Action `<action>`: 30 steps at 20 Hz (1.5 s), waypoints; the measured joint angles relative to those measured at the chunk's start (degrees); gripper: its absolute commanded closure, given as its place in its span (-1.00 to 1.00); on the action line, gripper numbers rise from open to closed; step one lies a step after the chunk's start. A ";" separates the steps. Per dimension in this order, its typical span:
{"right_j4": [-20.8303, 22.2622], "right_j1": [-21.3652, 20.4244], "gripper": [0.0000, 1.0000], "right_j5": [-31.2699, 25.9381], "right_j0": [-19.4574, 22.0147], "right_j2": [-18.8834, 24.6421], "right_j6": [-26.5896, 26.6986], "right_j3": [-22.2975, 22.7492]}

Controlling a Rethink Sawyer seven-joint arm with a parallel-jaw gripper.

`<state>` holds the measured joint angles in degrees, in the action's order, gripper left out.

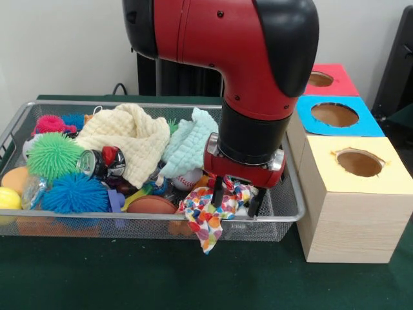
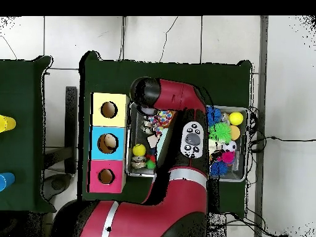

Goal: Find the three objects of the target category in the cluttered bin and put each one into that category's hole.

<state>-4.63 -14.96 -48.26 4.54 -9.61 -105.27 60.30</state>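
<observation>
Currently reaching: open fingers (image 1: 237,199) in colourful cloth (image 1: 210,213) at bin (image 1: 284,213) near-right corner. Next: close fingers, lift clear, carry right to matching hole.

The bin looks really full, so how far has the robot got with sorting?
At least one object looks sorted already. The gripper is down in the bin at the multicoloured cloth draped over its edge. The yellow and red holes show empty; the blue one shows a pale object inside.

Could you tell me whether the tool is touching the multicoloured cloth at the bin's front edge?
Touching: in the front view the tool has its fingers down in the multicoloured cloth, which bunches around them.
</observation>
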 measured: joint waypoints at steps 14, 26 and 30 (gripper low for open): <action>-0.02 0.49 1.00 0.00 0.00 -0.47 0.00 -0.45; -2.63 -5.79 1.00 -10.38 -1.95 -0.97 0.00 2.22; -4.46 -8.90 1.00 -16.32 -2.35 -0.98 0.00 2.37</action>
<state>-9.09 -23.87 -64.58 2.19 -10.60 -105.27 62.68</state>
